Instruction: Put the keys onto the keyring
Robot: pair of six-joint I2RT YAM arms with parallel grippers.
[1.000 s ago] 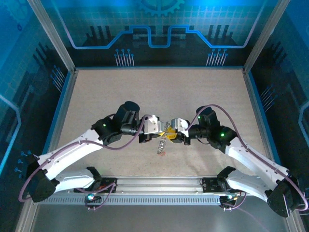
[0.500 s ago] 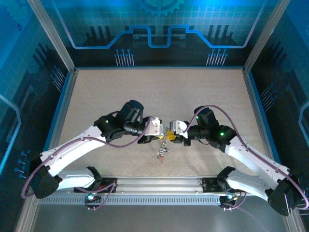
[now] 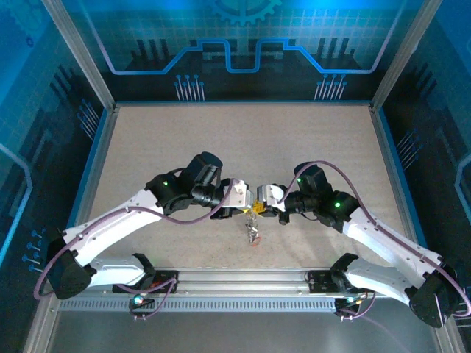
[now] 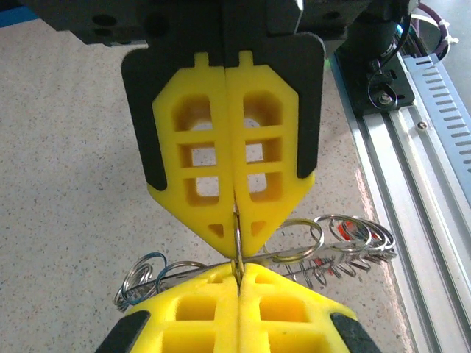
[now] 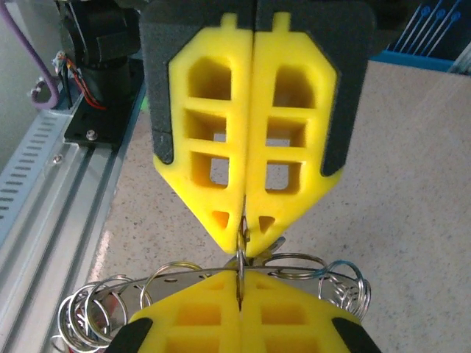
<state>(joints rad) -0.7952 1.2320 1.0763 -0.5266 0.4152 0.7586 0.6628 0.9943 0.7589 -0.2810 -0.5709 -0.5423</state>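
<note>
From above, we see the left pincer and the right pincer meeting tip to tip over the tabletop, a little beyond the middle of the aluminium rail. The keyring trails from their meeting point back toward the rail, with a small red piece at its rail-side end, too small for us to call a key. In the left wrist view, the left pincer sits at the bottom edge with its yellow fingers pressed flat together. The right pincer faces it, equally clenched. A thin loop of wire runs into both seams, so both are grasping the keyring, whose silvery loops spread sideways under the tips, the denser cluster lying toward the rail. In the right wrist view, the right pincer is clenched at the bottom and the left pincer is clenched opposite it. The same wire is pinched between them, and the keyring's fuller cluster again lies on the rail side.
</note>
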